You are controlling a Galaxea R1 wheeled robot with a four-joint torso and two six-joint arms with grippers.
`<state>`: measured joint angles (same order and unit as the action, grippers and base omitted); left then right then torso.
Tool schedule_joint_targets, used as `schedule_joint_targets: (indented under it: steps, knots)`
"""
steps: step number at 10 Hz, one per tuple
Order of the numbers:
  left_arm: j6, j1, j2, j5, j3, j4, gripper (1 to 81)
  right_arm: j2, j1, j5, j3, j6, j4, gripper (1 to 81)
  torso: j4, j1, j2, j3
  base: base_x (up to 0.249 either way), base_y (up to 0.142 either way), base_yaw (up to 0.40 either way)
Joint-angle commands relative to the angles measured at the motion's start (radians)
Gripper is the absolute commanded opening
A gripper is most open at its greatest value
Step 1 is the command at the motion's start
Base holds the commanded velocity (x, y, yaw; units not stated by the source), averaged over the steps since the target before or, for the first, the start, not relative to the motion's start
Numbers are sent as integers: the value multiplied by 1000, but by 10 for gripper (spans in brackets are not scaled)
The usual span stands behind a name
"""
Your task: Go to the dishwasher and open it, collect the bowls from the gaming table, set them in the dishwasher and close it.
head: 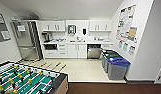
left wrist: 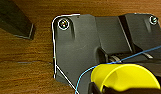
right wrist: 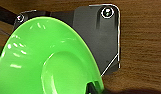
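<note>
Room: a kitchenette is seen ahead, well apart from both claws.
Foosball table (head: pixel 23 80): a green field with rods is seen close by.
Dishwasher (head: pixel 93 51): set under the counter, door shut.
Lime-green bowl (right wrist: pixel 46 62): pinched at its rim by the right claw (right wrist: pixel 92 87), over brown floor.
Yellow bowl (left wrist: pixel 123 76): pinched at its edge by the left claw (left wrist: pixel 98 88).

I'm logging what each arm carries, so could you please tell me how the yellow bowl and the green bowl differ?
The yellow bowl looks smaller and deeper, cup-like; the green bowl is wide and shallow with a broad rim. The yellow one shows at the left wrist, the green at the right. Both are bright, glossy and round, above a wooden floor.
</note>
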<state>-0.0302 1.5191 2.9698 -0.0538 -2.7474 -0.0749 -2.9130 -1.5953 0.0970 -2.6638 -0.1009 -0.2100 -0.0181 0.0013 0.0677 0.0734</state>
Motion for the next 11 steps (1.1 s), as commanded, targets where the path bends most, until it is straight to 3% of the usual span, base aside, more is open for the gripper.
schedule_joint_targets:
  steps: [1,11]
  knots:
    - [1,-47,-7,49,-3,0,10,9,39,-48,-1,1,-2,10,0,0,0,0,125,0,0]
    - [3,-47,-7,49,-3,0,10,-7,40,-49,-1,6,-5,10,0,0,0,0,124,0,0]
